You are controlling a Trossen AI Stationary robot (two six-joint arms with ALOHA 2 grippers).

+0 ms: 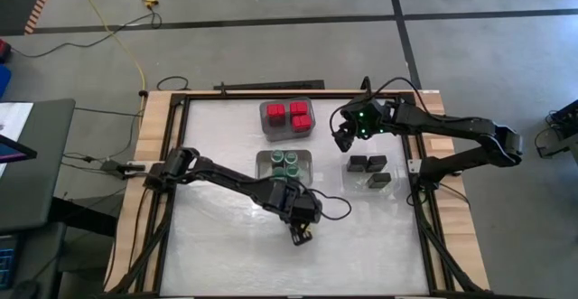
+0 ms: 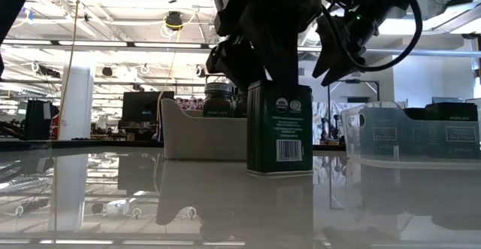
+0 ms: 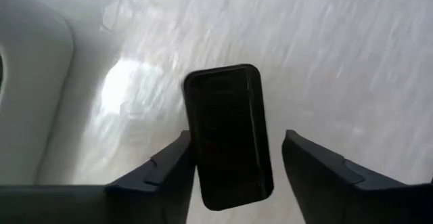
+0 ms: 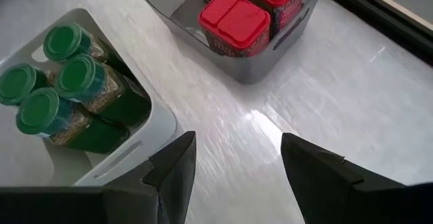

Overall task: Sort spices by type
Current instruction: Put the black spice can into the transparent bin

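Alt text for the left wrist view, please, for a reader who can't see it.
Looking down past the left hand, a dark rectangular tin stands on the pale table between the two fingers; one finger is at its side, the other stands clear with a gap. A light bin's rounded corner shows at one edge.

tin upright on table | left end effector directly above | bins behind
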